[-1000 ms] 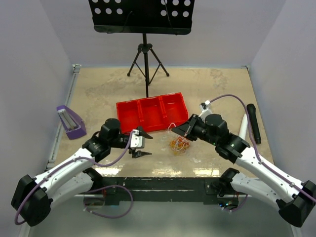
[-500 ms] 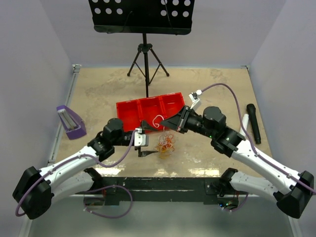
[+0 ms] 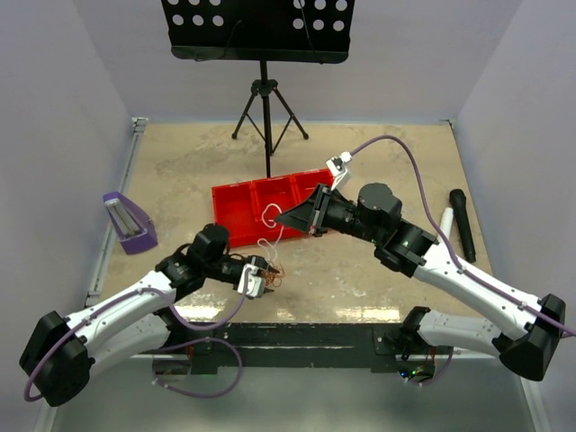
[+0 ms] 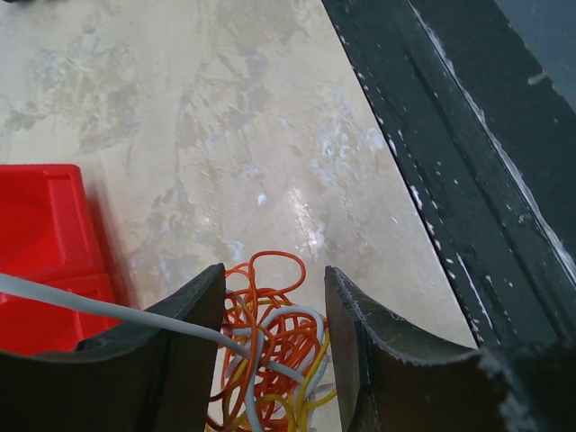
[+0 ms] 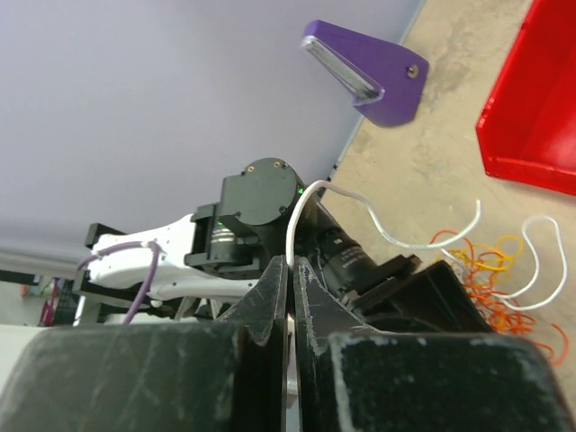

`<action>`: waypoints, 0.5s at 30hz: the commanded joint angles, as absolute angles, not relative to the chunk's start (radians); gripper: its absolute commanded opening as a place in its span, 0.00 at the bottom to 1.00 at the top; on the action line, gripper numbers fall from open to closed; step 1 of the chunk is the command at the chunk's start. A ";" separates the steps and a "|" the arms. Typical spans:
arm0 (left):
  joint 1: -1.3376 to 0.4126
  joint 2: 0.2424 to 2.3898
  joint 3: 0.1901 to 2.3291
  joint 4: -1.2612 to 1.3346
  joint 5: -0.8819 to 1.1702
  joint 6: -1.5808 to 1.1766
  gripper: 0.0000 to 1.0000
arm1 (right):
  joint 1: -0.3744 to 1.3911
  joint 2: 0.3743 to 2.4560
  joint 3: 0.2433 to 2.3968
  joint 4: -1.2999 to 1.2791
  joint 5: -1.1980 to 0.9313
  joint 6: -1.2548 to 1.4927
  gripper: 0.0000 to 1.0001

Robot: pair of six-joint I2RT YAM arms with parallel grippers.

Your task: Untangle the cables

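One small clump of orange, yellow and white cables (image 4: 270,337) sits at the near side of the tabletop (image 3: 360,162), gripped between the fingers of the left gripper (image 4: 273,279); its strands are too tangled to count. A single white cable (image 3: 266,241) runs out of the clump, its long axis pointing away from the arms toward the one red three-compartment tray (image 3: 243,202). There the right gripper (image 5: 290,263), fingers pressed together, pinches it.

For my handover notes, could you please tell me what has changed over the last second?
The right end effector, pinching a white cable, pulled it leftward to the red tray. The clump slid left; the left end effector narrowed around it. Tray and purple wedge stayed put.
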State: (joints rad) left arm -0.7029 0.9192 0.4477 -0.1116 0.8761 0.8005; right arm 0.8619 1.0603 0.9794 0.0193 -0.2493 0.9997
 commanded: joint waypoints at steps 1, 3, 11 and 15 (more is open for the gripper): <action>-0.704 0.894 0.471 -0.314 0.893 1.001 0.52 | 0.862 1.054 0.963 -0.023 -0.203 0.956 0.00; -0.704 0.884 0.457 -0.337 0.908 1.038 0.52 | 0.862 1.049 0.943 -0.060 -0.177 0.947 0.00; -0.706 0.867 0.486 -0.339 0.873 1.010 1.00 | 0.862 0.991 0.836 -0.236 -0.052 0.940 0.00; -0.704 0.867 0.500 -0.307 0.828 0.928 1.00 | 0.862 0.973 0.779 -0.270 -0.035 0.956 0.00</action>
